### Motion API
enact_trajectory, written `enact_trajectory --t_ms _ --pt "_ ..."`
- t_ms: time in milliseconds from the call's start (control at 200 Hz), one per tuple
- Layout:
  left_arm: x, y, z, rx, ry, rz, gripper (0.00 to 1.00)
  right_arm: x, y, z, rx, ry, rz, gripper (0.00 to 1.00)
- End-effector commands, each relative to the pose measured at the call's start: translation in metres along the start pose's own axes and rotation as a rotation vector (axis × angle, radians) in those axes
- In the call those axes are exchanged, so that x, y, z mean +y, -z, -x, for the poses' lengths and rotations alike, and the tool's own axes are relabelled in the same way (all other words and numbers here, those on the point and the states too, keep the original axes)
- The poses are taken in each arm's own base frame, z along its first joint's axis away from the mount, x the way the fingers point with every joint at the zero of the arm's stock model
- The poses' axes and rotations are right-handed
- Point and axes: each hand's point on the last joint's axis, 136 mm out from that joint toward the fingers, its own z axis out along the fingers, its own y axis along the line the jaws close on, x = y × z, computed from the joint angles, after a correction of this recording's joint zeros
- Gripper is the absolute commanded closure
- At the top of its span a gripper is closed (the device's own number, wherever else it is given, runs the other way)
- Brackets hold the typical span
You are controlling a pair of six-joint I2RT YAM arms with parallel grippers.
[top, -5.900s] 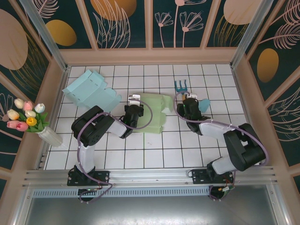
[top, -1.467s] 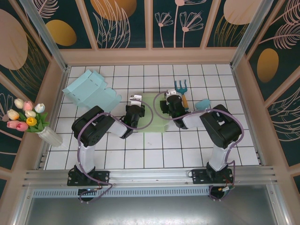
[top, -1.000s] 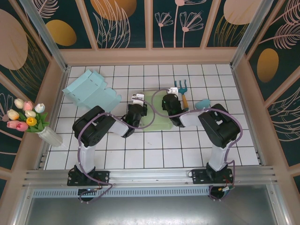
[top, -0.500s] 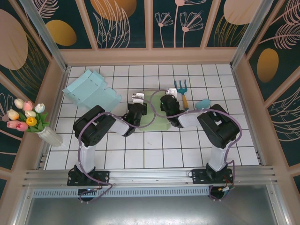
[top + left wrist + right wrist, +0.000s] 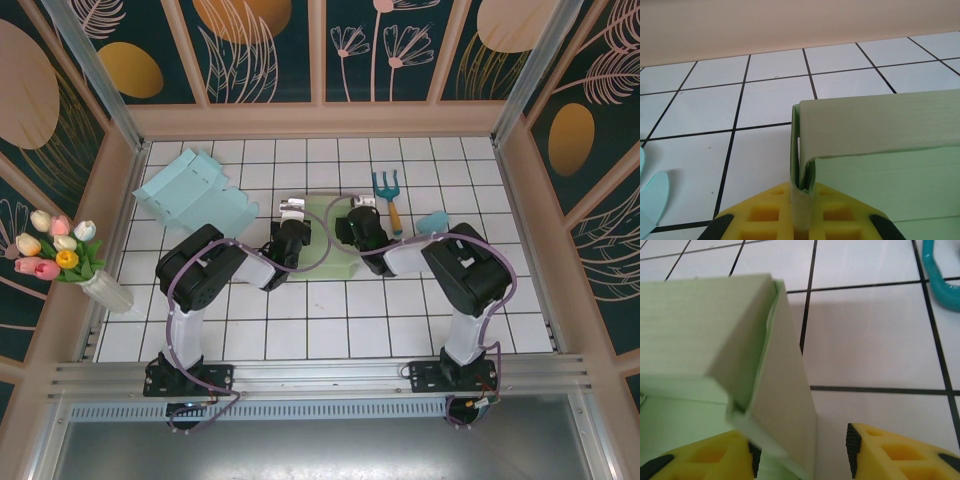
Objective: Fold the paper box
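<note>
Paper box [image 5: 880, 130] edge sits pinched in the left claw [image 5: 801, 220]; right claw [image 5: 802, 460] gapes around its wall.

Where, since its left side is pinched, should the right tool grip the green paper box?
Probably the upright right wall of the green paper box: a thin, doubled-over panel standing free. The right tool, open, can straddle it from its near end, one finger inside, one outside, while the left tool pins the opposite wall.
</note>
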Motion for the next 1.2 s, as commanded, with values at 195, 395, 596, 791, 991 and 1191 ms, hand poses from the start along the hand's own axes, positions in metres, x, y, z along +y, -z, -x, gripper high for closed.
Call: enact_trajectory --t_ms 195,395,596,791,991,1191 --pt "0.008 -0.003 -0.01 0.025 -0.016 0.031 0.96 0.011 0.046 0.035 -0.091 -0.068 0.093 0.45" --pt "0.006 -0.003 -0.011 0.026 -0.019 0.022 0.96 -0.003 0.068 0.056 -0.125 -0.081 0.044 0.43" --pt "0.005 0.0 -0.012 0.019 -0.026 -0.002 0.96 -0.014 0.049 0.075 -0.092 -0.128 0.08 0.42" --pt "0.004 0.0 -0.012 0.022 -0.031 -0.005 0.96 -0.017 0.024 0.08 -0.059 -0.156 0.102 0.43" --pt "0.002 -0.001 -0.012 0.024 -0.035 -0.009 0.96 -0.011 0.012 0.079 -0.042 -0.169 0.131 0.44" --pt "0.002 -0.001 -0.012 0.027 -0.036 -0.009 0.96 -0.016 0.007 0.068 -0.015 -0.171 0.108 0.44"
